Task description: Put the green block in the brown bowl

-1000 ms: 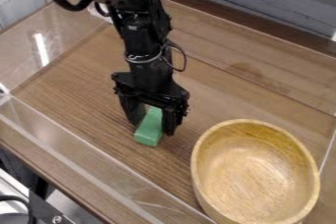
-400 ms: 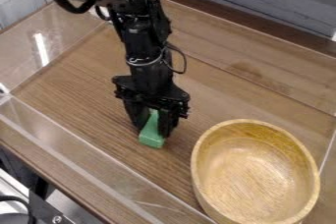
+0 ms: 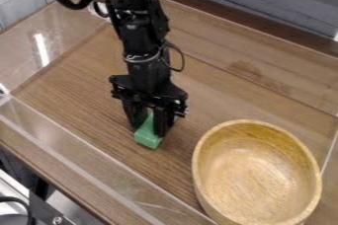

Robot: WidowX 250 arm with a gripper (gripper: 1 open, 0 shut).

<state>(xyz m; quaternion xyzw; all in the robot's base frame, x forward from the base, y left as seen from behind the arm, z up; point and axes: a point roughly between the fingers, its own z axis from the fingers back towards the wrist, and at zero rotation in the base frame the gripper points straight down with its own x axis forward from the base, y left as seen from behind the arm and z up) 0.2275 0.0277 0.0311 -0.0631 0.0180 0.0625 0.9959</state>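
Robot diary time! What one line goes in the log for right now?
gripper: shut on green block | block: on table, left of brown bowl | bowl: empty | step: grasped, not lifted

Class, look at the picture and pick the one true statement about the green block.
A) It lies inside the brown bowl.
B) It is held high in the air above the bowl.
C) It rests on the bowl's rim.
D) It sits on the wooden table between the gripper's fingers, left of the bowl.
D: the green block sits on the table with the gripper closed around it, and the brown bowl to its right is empty.
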